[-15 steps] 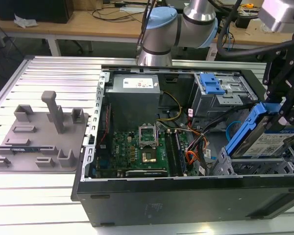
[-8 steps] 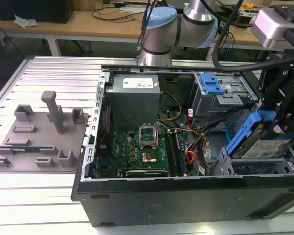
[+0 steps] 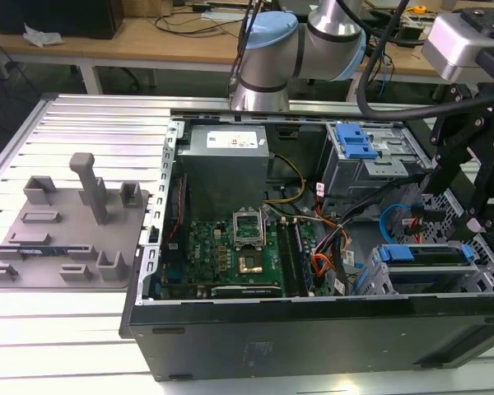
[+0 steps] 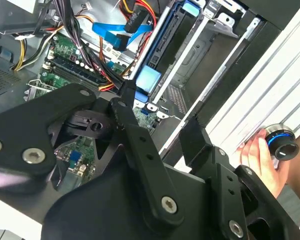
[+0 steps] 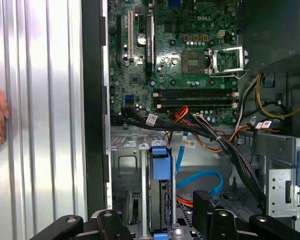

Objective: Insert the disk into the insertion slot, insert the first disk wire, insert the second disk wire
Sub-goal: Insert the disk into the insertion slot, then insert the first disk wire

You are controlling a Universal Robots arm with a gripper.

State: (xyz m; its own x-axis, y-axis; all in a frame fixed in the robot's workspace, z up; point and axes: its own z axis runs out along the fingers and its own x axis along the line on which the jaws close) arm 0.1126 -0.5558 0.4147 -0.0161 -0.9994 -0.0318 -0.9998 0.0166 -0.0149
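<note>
Wooden benches (image 3: 148,37) back the ribbed metal table (image 3: 82,123), computer case (image 3: 313,337) beneath gripper (image 5: 160,220).

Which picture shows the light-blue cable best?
The first wrist view: the second disk wire shows its loop plainly there. The exterior view shows a small curve of it; the second wrist view shows a flat stretch, partly covered.

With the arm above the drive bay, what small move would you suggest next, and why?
Probably ease the open gripper toward the second disk wire: the disk already sits in the insertion slot, the gripper holds nothing, and that light-blue loop lies beside the cage.
</note>
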